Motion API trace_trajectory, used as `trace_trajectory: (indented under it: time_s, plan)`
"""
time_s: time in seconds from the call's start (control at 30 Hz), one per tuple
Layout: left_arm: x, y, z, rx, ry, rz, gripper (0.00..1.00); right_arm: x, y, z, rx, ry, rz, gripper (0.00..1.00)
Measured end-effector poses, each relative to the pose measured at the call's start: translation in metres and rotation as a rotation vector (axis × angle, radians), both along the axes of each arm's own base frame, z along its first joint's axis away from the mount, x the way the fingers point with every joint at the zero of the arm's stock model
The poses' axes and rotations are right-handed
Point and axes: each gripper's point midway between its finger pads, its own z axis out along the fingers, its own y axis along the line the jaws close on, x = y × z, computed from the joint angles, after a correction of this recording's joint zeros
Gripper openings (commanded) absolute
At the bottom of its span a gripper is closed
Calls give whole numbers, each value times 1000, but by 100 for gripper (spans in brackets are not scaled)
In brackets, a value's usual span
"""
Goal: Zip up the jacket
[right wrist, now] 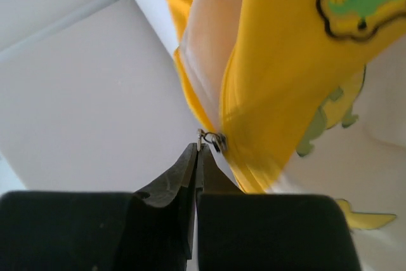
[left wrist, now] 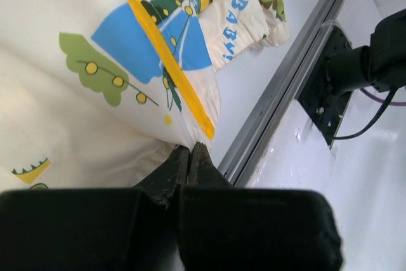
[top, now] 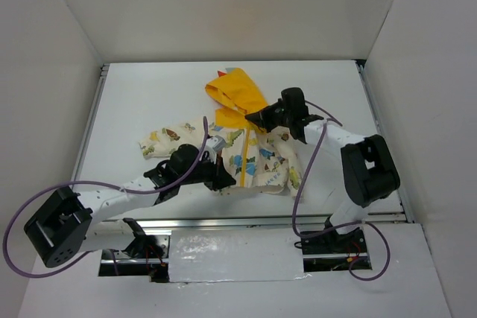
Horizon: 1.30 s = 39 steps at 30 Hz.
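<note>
Left pincer (left wrist: 190, 152) clamped on jacket (top: 257, 156) hem (left wrist: 149, 144) at 6 o'clock end of yellow zipper (left wrist: 162, 49), right pincer (right wrist: 199, 150) pinching zipper pull (right wrist: 214, 140) below hood (top: 237, 94) at 12 o'clock, jacket flat mid tabletop (top: 149, 94), sleeve (top: 160, 141) toward 9 o'clock

White table (top: 149, 94) — plain white walls (top: 223, 5)

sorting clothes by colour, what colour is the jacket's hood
Yellow-orange hood, with a green dinosaur print; the hood shows best in the top view.
</note>
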Motion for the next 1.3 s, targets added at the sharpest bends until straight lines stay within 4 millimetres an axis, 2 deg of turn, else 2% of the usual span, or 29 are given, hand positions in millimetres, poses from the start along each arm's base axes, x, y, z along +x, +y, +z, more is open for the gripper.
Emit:
trace_trajectory:
  time_s: [0.13, 0.23, 0.3, 0.4, 0.57, 0.63, 0.67, 0.7, 0.73, 0.77, 0.8, 0.9, 1.0, 1.07, 1.17, 1.23, 1.3]
  plan:
    - [-7, 2, -11, 26, 12, 1, 0, 38, -6, -1, -30, 12, -21, 0]
    - [-10, 4, -18, 43, 23, 7, 0, 87, -23, 10, -62, -7, -50, 0]
    - [4, 5, -11, 30, -24, 68, 0, 104, -31, 16, -78, 13, -30, 0]
    - [18, 6, 7, -9, -81, 129, 0, 118, -35, 32, -126, 25, 14, 0]
    - [35, 8, 18, -12, -116, 207, 0, 122, -34, 82, -183, -67, 79, 0]
    - [43, 7, 20, 2, -110, 238, 17, 125, -34, 92, -197, -120, 95, 0]
    - [46, 6, 20, 18, -91, 256, 28, 126, -35, 93, -204, -140, 105, 8]
    - [49, 4, 19, 33, -82, 264, 54, 127, -36, 93, -211, -156, 115, 39]
    - [48, 2, 15, 60, -58, 262, 68, 131, -40, 93, -221, -174, 114, 56]
    - [44, 2, 9, 92, -25, 258, 84, 138, -45, 97, -229, -204, 105, 64]
    - [40, 3, 1, 126, 8, 260, 99, 149, -53, 104, -242, -248, 95, 91]
    - [31, 15, -13, 230, 79, 297, 99, 169, -74, 132, -278, -356, 64, 96]
    - [37, 37, -4, 301, 91, 417, 99, 178, -93, 176, -323, -475, 30, 100]
    - [45, 56, 18, 304, 68, 531, 99, 172, -98, 209, -361, -566, 24, 100]
    - [58, 85, 65, 260, 33, 715, 100, 134, -102, 246, -453, -649, 33, 100]
    - [66, 109, 96, 222, 9, 829, 99, 88, -104, 263, -540, -707, 37, 100]
    - [71, 138, 123, 194, -8, 940, 99, 17, -100, 274, -613, -769, 68, 100]
